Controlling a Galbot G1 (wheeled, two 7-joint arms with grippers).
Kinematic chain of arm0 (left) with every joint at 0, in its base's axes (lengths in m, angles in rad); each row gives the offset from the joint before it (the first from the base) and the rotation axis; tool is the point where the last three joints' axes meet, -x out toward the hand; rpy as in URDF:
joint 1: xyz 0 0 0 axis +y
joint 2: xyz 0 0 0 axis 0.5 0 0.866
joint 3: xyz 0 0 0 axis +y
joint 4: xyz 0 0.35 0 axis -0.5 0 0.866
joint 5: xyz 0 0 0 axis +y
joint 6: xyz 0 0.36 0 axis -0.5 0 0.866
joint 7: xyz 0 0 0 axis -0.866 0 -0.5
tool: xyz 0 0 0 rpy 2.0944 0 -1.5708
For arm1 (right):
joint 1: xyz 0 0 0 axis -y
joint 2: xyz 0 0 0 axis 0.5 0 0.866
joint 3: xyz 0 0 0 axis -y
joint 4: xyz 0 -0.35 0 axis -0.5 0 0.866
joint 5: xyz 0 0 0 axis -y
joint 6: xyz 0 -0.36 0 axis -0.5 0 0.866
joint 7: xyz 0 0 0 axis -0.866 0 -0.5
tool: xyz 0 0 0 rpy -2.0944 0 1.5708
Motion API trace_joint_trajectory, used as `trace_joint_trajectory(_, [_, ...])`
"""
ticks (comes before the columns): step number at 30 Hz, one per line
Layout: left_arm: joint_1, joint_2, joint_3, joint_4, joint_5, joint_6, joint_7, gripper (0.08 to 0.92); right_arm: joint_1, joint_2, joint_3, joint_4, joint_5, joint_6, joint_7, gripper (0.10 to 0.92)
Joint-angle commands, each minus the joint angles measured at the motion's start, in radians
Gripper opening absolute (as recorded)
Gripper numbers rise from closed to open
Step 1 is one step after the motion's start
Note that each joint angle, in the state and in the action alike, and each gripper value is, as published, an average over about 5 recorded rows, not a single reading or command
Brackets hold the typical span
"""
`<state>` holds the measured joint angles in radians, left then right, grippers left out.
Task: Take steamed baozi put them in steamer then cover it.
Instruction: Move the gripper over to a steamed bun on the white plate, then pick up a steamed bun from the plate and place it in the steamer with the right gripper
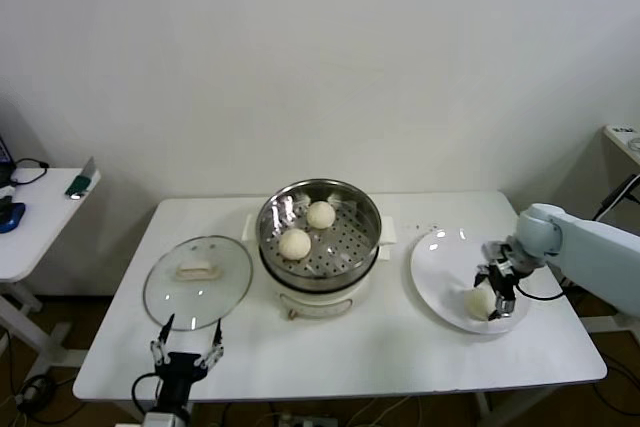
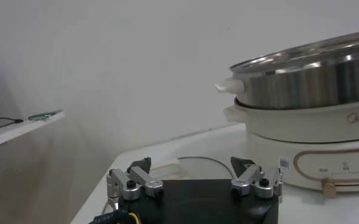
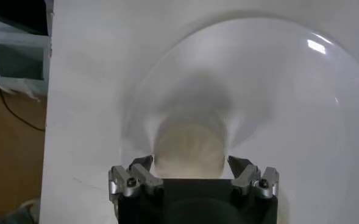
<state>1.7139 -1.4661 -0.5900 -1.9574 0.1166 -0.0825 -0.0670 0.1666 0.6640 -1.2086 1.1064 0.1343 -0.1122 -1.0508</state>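
Nearest the camera, the left gripper [image 1: 187,351] hovers at the table's [image 1: 330,357] near edge, fingers spread apart and empty, just short of the cover [image 1: 197,281] lying flat at left. Two steamed baozi [image 1: 307,229] sit in the steamer [image 1: 320,229] at centre. At right, the right gripper [image 1: 494,296] straddles the baozi [image 1: 479,302] on the white plate [image 1: 445,262], jaws apart either side.
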Motion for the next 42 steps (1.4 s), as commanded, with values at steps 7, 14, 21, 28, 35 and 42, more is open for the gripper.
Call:
trace_joint_trajectory(7, [0.0, -0.003, 0.003, 0.002, 0.005, 0.0, -0.001, 0.823, -0.015, 0.026, 0.015, -0.035, -0.017, 0.01, -0.017, 0.699])
trace_joint_trajectory(14, [0.002, -0.003, 0.004, 0.0, 0.007, 0.001, -0.001, 0.823, 0.094, 0.026, -0.035, -0.004, -0.021, 0.096, -0.035, 0.68])
trace_joint_trajectory(21, [0.005, -0.002, 0.005, -0.009, 0.005, 0.006, -0.001, 0.823, 0.423, 0.121, -0.216, 0.054, -0.127, 0.419, -0.095, 0.687])
trace_joint_trajectory(28, [0.006, -0.006, 0.007, -0.009, 0.007, 0.008, 0.0, 0.823, 0.624, 0.252, -0.259, 0.09, -0.2, 0.637, -0.138, 0.687])
trace_joint_trajectory(35, [-0.009, -0.007, 0.026, -0.011, 0.012, 0.018, 0.0, 0.823, 0.673, 0.412, -0.215, 0.128, -0.203, 0.699, -0.151, 0.695])
trace_joint_trajectory(42, [-0.028, 0.003, 0.036, -0.007, 0.016, 0.024, 0.001, 0.823, 0.615, 0.575, -0.148, 0.13, -0.267, 0.737, -0.146, 0.705])
